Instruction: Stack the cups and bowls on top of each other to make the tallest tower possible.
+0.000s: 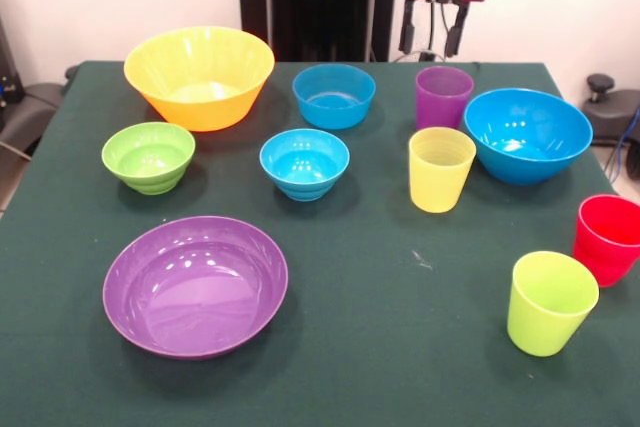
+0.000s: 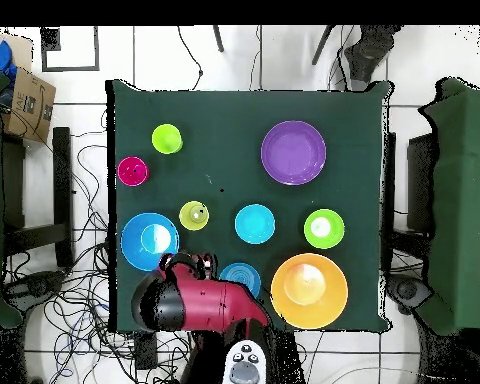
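My gripper [image 1: 432, 35] hangs open and empty at the far edge, just above and behind the purple cup [image 1: 443, 97]. The yellow cup [image 1: 441, 169] stands in front of that cup, with the large blue bowl [image 1: 527, 134] beside both. Red cup [image 1: 608, 239] and lime green cup [image 1: 550, 302] stand near the right edge. Two small blue bowls [image 1: 334, 95] [image 1: 304, 163], a green bowl [image 1: 148, 156], a yellow-orange bowl [image 1: 200, 77] and a wide purple bowl [image 1: 195, 285] stand apart. No tower shows; nothing is nested. From overhead the arm [image 2: 199, 300] hides the purple cup.
The table [image 1: 400, 347] is covered in dark green cloth. From overhead, cables lie on the floor around the table's left side, a cardboard box [image 2: 26, 95] sits on a stand at the upper left, and green-covered furniture [image 2: 459, 200] stands to the right.
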Controlling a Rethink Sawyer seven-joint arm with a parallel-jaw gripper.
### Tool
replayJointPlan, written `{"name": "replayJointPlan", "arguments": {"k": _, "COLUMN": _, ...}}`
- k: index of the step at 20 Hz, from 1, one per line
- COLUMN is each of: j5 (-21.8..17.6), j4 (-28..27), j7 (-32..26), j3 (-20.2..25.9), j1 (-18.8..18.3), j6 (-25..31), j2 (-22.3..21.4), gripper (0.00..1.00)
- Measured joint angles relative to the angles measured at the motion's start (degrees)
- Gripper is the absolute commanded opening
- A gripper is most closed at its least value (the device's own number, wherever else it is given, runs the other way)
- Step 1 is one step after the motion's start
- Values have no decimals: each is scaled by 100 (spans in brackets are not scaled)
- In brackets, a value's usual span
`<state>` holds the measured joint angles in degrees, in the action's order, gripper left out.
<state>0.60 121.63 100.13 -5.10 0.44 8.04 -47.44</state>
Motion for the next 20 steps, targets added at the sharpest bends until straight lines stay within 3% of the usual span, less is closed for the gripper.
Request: {"name": "replayJointPlan", "arguments": {"k": 20, "j5": 5, "j4": -58, "j7": 406, "j3": -125, "j1": 215, "j6": -165, "j2": 1194, "gripper": 100}}
